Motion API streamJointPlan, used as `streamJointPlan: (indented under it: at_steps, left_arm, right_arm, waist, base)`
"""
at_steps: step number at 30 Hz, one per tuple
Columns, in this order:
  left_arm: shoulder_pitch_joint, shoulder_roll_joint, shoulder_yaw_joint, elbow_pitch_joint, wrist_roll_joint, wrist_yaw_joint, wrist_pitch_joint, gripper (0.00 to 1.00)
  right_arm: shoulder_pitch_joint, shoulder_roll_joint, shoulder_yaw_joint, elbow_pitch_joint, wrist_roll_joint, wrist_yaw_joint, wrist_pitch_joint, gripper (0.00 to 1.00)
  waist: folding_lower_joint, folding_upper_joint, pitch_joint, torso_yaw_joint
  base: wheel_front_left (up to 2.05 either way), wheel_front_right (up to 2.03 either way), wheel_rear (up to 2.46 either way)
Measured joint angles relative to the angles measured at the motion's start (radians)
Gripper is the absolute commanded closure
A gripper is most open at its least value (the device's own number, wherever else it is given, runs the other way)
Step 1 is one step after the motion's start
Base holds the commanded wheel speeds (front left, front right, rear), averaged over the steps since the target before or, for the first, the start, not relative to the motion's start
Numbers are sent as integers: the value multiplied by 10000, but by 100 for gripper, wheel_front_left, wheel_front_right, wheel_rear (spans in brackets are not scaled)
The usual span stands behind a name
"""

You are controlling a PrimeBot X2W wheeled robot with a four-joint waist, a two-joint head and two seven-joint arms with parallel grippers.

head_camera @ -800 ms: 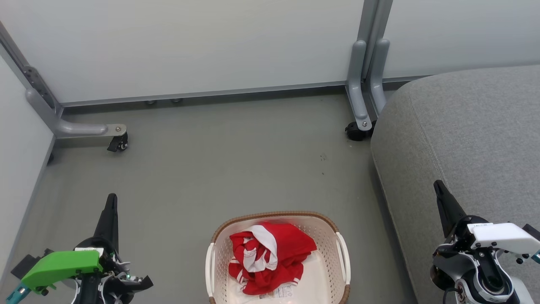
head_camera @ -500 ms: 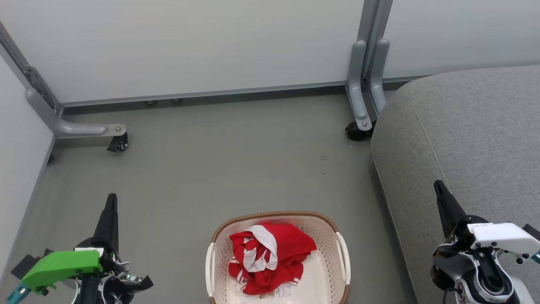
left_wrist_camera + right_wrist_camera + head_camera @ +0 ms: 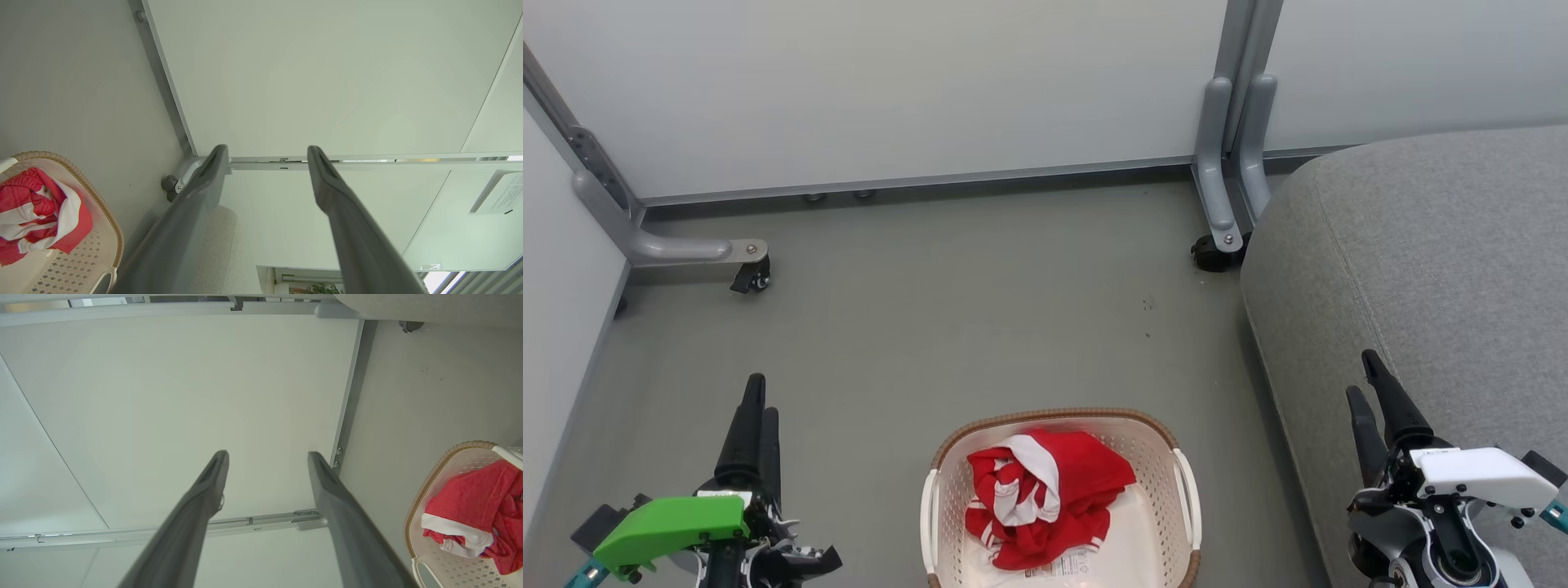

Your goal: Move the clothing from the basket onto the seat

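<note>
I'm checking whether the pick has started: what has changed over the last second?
Both wrists turned. The left gripper shifted slightly toward the basket and the right gripper dropped slightly lower in the head view. Each now shows both open fingers. Nothing was gripped or released. The clothing, basket and seat stayed put.

The right pincer stood with its two dark fingers spread wide and nothing between them, set against a pale partition panel with grey rails. To the right lay grey floor. At the lower right corner sat the basket, red-and-white clothing bunched inside. The seat edged the top, a black caster just beside it.
</note>
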Motion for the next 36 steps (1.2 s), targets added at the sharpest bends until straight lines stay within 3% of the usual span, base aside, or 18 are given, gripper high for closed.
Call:
streamJointPlan:
  at_steps: [7,23,36]
  left_arm:
    - [-9,15,-222,-382,754,0,-309,0]
    - [-35,140,-779,-1254,3804,-2,-938,0]
    - [3,368,-1221,-1411,6146,-2,-1383,0]
  right_arm:
    - [2,-4,169,-299,-863,0,-301,0]
    - [115,-155,543,-1358,-4934,0,-930,0]
    - [308,-251,882,-1601,-7403,0,-1373,0]
  waist:
    - [0,0,2,4]
    - [0,0,7,12]
    - [0,0,-39,22]
  base:
    - [0,0,0]
    - [0,0,0]
    - [0,0,0]
